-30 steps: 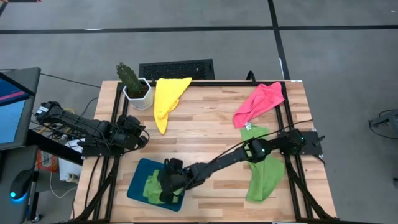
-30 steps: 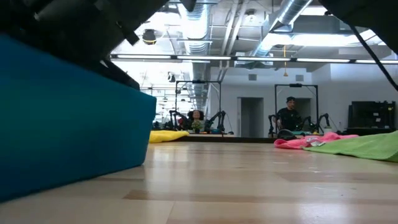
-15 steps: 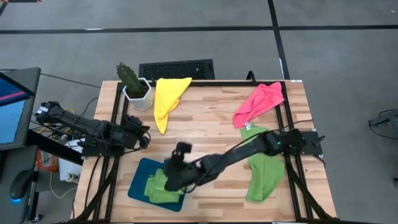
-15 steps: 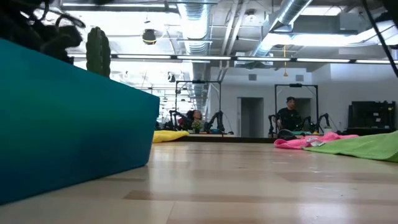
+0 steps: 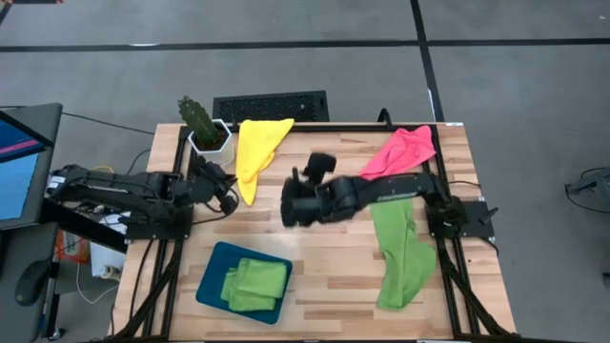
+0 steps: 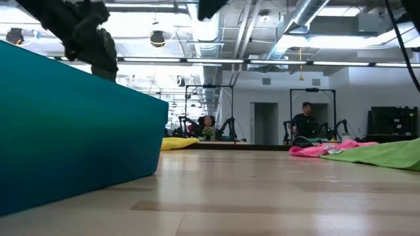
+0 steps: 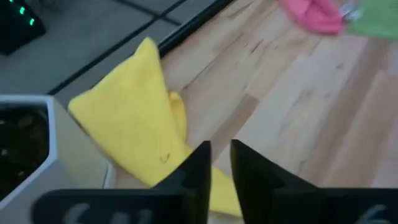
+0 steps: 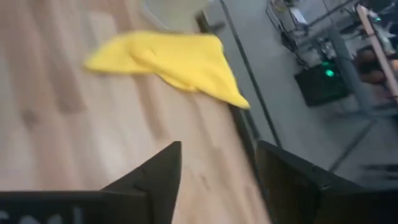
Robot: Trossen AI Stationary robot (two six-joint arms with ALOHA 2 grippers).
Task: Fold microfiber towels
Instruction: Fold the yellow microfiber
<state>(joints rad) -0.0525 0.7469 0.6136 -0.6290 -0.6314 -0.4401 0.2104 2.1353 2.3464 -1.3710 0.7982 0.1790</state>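
Looking down, the high view alone shows the folded green towel (image 5: 254, 284) in the teal tray (image 5: 213, 265); the low view shows only the tray's wall. Four towels: one yellow towel (image 5: 255, 151), one pink towel (image 5: 400, 157), two green, one unfolded green towel (image 5: 398, 252). The right gripper (image 5: 292, 204) hovers mid-table, jaws wide, empty. The left gripper (image 7: 216, 163), nearly closed, nears the yellow.

The yellow towel (image 5: 255, 151) lies crumpled, just ahead of the left arm's nearly closed fingers (image 7: 193, 171). The pink towel (image 5: 400, 154) is bunched well beyond them. One lime green towel (image 5: 398, 250) sprawls long nearby; another folded green towel (image 5: 254, 284) sits apart.
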